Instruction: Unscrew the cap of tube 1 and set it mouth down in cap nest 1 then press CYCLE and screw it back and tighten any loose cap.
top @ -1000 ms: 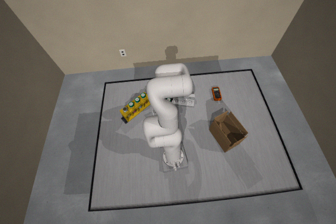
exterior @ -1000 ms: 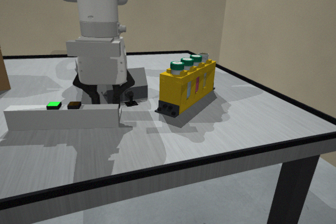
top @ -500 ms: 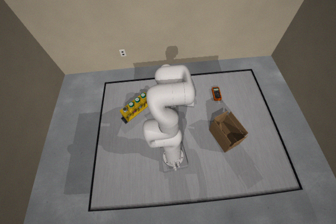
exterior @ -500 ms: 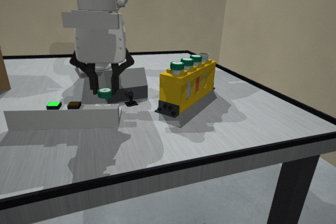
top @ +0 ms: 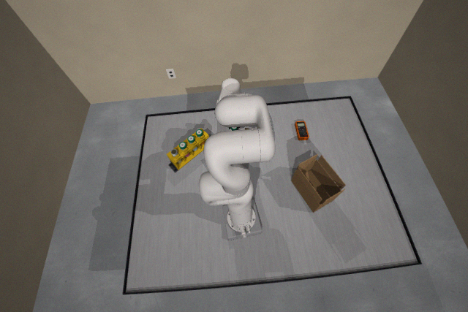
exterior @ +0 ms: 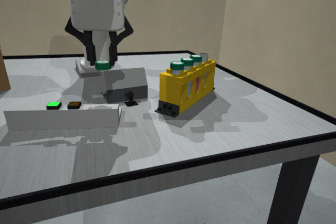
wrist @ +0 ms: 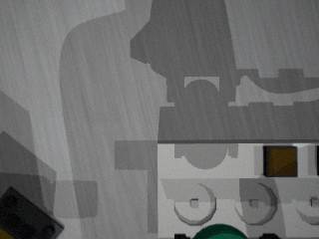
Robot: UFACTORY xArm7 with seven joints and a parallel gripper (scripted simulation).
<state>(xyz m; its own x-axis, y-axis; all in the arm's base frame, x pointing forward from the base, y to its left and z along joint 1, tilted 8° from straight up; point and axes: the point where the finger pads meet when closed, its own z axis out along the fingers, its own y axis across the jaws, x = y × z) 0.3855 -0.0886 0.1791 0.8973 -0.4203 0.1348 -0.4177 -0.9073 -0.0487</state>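
The yellow rack (exterior: 176, 91) holds four tubes in a row. Three carry green caps (exterior: 177, 65), (exterior: 187, 61), (exterior: 196, 57); the fourth tube (exterior: 202, 54), at the far end in the exterior view, stands bare with its grey mouth open. Through the rack's side slots one tube shows pink, the others pale.

The white tray (wrist: 234, 194) shows round nests (wrist: 195, 205) from the wrist view, each with a small peg in the middle; those in view are unfilled. On the tray the green lamp (exterior: 53, 104) glows and the amber lamp (exterior: 74, 104) is dark. A grey housing (exterior: 126, 84) sits behind the tray. Off to the side, in the top view, a cardboard box (top: 318, 183) lies open with nothing seen in it, and an orange meter (top: 301, 129) lies near the table's far edge.

The table (exterior: 244, 124) has a black rim. The rack stands near the right edge in the exterior view, with bare top in front of it; the gap between rack and housing is narrow. The box and meter are well apart from the tray.

The claw (exterior: 102, 60) hangs well above the tray, its black fingers (exterior: 89, 48) pinching the loose cap (exterior: 102, 65) from both sides. The cap sits level between the fingertips, clear of the tray and nests, and well apart from the bare tube. In the wrist view only the cap's green edge (wrist: 219, 233) shows at the bottom, over the nests
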